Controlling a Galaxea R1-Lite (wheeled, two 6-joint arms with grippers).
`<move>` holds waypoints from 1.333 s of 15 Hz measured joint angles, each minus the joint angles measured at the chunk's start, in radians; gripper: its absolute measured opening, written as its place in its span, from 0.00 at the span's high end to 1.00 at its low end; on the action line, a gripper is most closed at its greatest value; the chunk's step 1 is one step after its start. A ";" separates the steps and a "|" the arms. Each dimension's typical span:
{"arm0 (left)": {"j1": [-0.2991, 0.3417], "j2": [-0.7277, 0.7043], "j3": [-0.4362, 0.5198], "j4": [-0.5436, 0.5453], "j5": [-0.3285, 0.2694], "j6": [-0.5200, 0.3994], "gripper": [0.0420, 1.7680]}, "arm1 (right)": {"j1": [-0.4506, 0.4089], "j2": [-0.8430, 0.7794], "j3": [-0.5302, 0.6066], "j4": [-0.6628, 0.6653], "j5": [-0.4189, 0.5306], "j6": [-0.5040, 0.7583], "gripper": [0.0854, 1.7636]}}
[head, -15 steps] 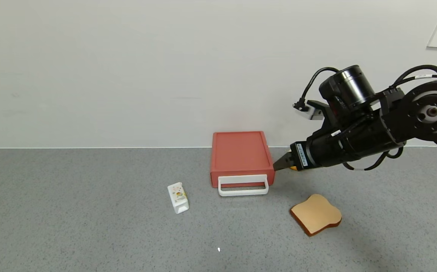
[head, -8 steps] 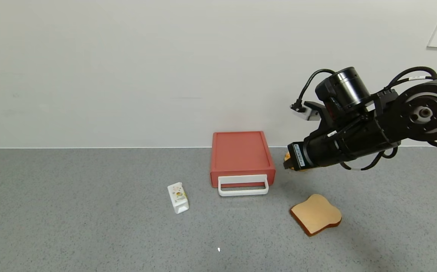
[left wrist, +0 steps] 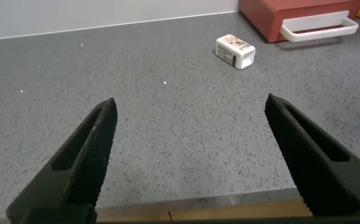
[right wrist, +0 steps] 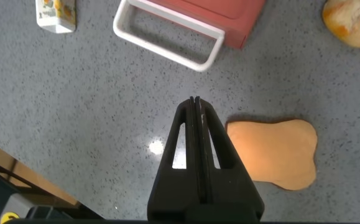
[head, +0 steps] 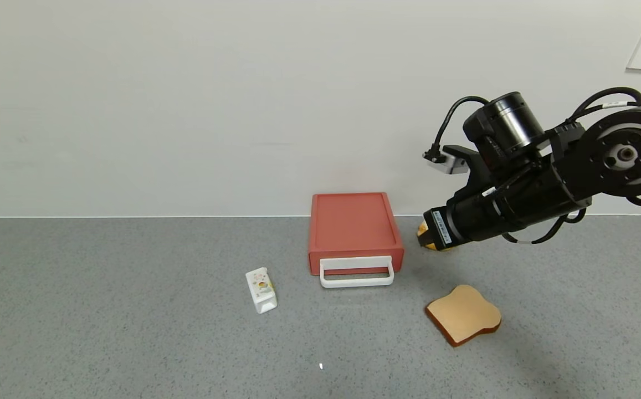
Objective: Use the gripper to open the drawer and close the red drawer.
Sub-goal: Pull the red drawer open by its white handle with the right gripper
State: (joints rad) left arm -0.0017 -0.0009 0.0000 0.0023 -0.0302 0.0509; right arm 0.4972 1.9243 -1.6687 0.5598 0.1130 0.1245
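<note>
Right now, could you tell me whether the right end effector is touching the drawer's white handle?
Apart. The right wrist view shows the shut right end effector with bare grey counter between it and the handle.

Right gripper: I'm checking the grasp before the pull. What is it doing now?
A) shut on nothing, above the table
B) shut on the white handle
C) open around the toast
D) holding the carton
A: the right gripper has its fingers pressed together over bare table, clear of the drawer's white handle.
</note>
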 joint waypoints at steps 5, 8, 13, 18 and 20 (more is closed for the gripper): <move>0.000 0.000 0.000 0.001 -0.001 0.002 0.03 | 0.024 0.016 -0.040 0.067 -0.011 -0.111 0.98; 0.000 0.000 0.000 0.001 -0.002 0.002 0.03 | 0.079 0.058 -0.104 0.097 -0.058 0.035 0.98; 0.000 0.000 0.000 0.001 -0.002 0.003 0.03 | 0.179 0.186 -0.273 0.173 -0.160 0.266 0.98; 0.000 0.000 0.000 0.001 -0.003 0.004 0.03 | 0.233 0.291 -0.312 0.120 -0.221 0.373 0.98; 0.000 0.000 0.000 0.001 -0.003 0.004 0.03 | 0.237 0.317 -0.313 0.096 -0.240 0.396 0.98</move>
State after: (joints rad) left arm -0.0017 -0.0009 0.0000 0.0032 -0.0332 0.0551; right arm 0.7345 2.2413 -1.9821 0.6555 -0.1268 0.5209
